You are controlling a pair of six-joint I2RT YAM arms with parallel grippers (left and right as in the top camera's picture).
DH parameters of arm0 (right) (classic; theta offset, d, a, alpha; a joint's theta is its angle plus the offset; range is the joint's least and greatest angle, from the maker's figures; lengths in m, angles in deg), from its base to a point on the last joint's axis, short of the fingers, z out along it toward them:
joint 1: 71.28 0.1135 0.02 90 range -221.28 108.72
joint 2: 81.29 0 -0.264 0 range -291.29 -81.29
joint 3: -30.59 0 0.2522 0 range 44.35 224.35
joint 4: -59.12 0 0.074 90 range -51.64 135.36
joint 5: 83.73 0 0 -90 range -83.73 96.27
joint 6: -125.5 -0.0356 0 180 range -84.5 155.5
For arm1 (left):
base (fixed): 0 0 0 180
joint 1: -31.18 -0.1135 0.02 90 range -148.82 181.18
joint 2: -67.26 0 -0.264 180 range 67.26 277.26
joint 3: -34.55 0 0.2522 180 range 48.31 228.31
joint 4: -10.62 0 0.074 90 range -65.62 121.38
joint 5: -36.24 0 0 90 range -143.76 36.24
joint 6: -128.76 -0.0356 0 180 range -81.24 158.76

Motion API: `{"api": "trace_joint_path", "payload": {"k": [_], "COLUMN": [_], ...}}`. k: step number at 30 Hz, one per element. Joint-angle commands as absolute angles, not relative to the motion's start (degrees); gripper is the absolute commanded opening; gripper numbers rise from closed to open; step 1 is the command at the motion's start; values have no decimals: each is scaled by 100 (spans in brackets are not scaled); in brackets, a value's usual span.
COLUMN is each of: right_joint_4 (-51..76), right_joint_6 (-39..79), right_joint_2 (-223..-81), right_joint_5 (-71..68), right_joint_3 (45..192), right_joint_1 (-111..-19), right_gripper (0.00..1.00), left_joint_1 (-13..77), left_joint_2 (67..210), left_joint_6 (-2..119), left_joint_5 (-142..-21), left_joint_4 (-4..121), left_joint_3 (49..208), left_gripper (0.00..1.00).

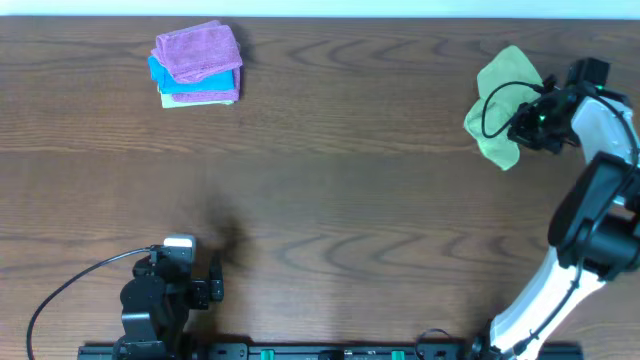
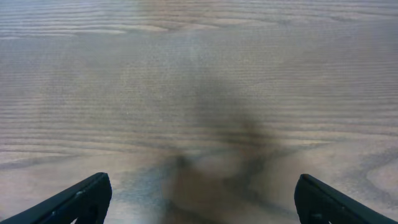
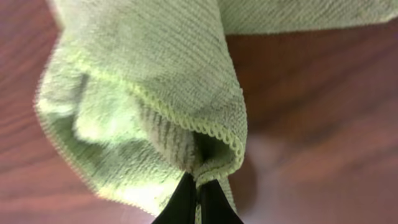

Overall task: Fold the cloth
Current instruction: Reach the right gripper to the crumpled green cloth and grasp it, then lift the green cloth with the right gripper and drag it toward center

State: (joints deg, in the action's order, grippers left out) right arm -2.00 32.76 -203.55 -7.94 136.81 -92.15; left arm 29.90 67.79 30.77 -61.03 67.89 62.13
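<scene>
At the upper left of the overhead frame sits a stack of folded cloths (image 1: 197, 65), purple on top with blue and a pale one under it, apart from everything else. At the lower left the left tool (image 1: 207, 289) rests near the desk's front edge. Its wrist view shows the fingers spread wide with nothing but wood grain between them. The desk (image 1: 350, 200) is dark brown wood with a strong grain and is bare across the middle; little of the room shows beyond it, only a pale strip along the top edge. At the upper right the green cloth (image 1: 503, 100) is bunched and crumpled rather than spread flat. The right tool (image 1: 527, 122) is at its right-hand side, and in its own wrist view the fingers are pinched narrow on the cloth's stitched hem. The cloth seems partly lifted there, though the close view makes that hard to confirm. I judge the task to be at its start: the cloth is gripped but not yet laid out. The next move probably calls for drawing it toward the open middle, flattening it, then bringing the idle left tool to a second corner.
</scene>
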Motion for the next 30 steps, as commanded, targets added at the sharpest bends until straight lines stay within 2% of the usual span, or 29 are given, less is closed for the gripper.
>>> {"api": "trace_joint_path", "payload": {"k": [1,8,13,21,30], "right_joint_4": [-503,-1229,-1478,-1365,-652], "right_joint_6": [3350,3389,3387,3164,2860], "right_joint_2": [-19610,-18729,-18373,-18239,-18239], "right_joint_5": [-1028,-1258,-1352,-1566,-2418], "right_joint_3": [13664,13664,13664,13871,14569], "right_joint_1": [-9131,-8495,-7488,-5866,-4773], "right_gripper": [1,1,1,1,1], "left_joint_1": [3010,3010,3010,3010,3010], "left_joint_2": [6749,6749,6749,6749,6749], "left_joint_6": [2975,2975,2975,2970,2695], "left_joint_5": [-6081,-6081,-6074,-5897,-4994], "left_joint_4": [6791,6791,6793,7315,7514], "left_joint_3": [6218,6218,6218,6218,6218], "left_gripper": [95,95,95,95,95]}}
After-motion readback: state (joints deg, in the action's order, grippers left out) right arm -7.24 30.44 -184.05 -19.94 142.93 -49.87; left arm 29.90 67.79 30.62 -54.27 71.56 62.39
